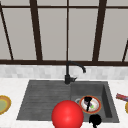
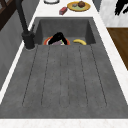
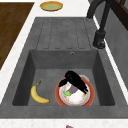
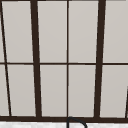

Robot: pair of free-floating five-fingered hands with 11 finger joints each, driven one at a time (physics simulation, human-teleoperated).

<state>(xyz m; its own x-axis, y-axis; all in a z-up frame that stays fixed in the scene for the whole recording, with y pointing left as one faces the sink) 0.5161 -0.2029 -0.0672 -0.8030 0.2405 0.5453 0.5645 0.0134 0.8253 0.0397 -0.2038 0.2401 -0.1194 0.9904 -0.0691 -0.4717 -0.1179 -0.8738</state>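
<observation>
Right side view: my left hand point(image 3: 75, 81) lies across the plate point(image 3: 75, 100) on the sink basin point(image 3: 62, 61) floor.
I judge it best to take the rim and keep the plate level, so the scraps stay on. I cannot tell whether the hand is spread or gripping. The plate is white with an orange-red rim and holds green and purplish bits; a banana point(image 3: 37, 96) lies beside it. My right hand point(image 1: 95, 120) hangs near the front edge.
</observation>
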